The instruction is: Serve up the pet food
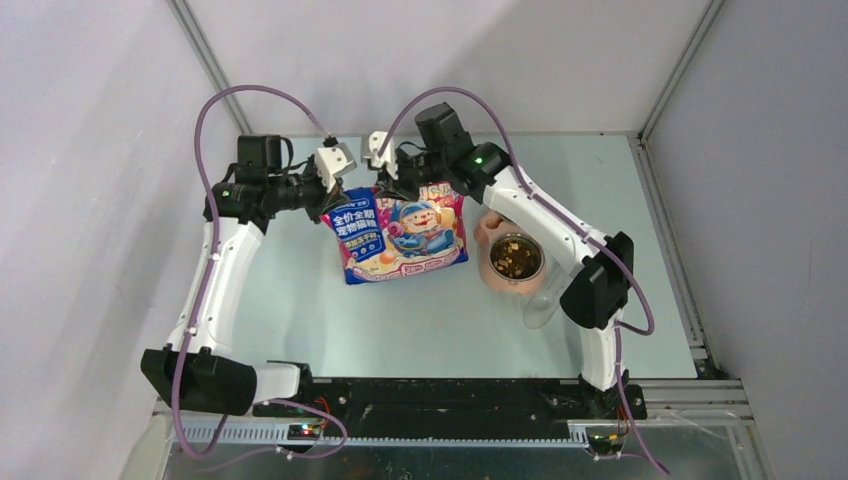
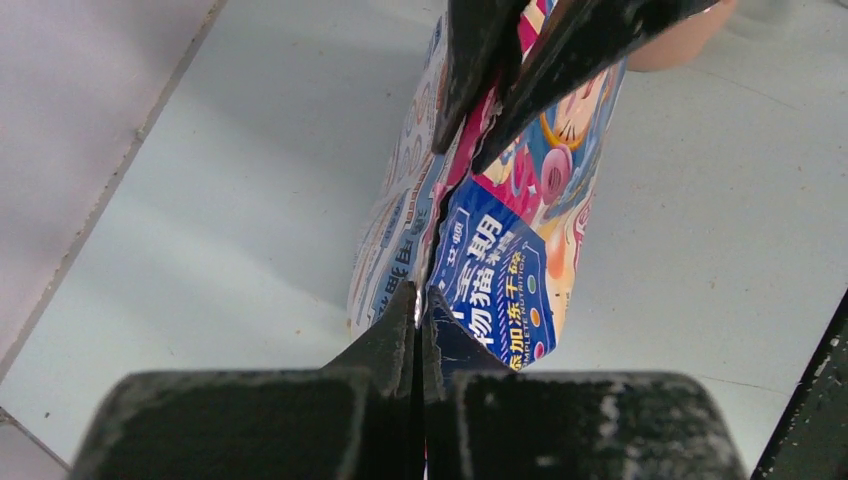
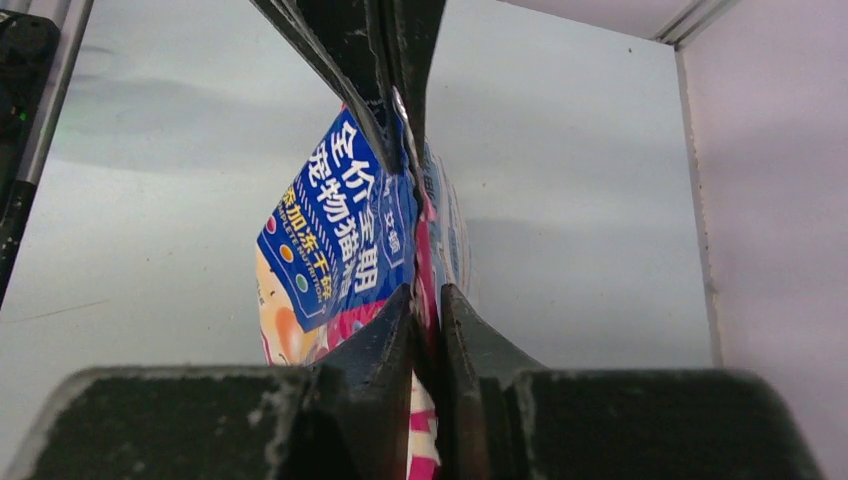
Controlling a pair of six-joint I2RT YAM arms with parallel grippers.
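Note:
The glossy pink and blue cartoon-cat bag (image 1: 405,236) hangs above the table, held at its top edge by both grippers. My left gripper (image 1: 345,190) is shut on the bag's top left corner; the bag (image 2: 500,250) hangs beyond its closed fingers. My right gripper (image 1: 392,185) is shut on the top edge a little to the right; the bag (image 3: 345,230) shows between its fingers. Brown pet food kibble (image 1: 516,256) lies in a steel bowl set in a pink holder (image 1: 492,229) right of the bag.
A clear plastic scoop (image 1: 541,303) lies on the table near the right arm, in front of the bowl. The table's rails run along the right edge (image 1: 668,250) and the near edge.

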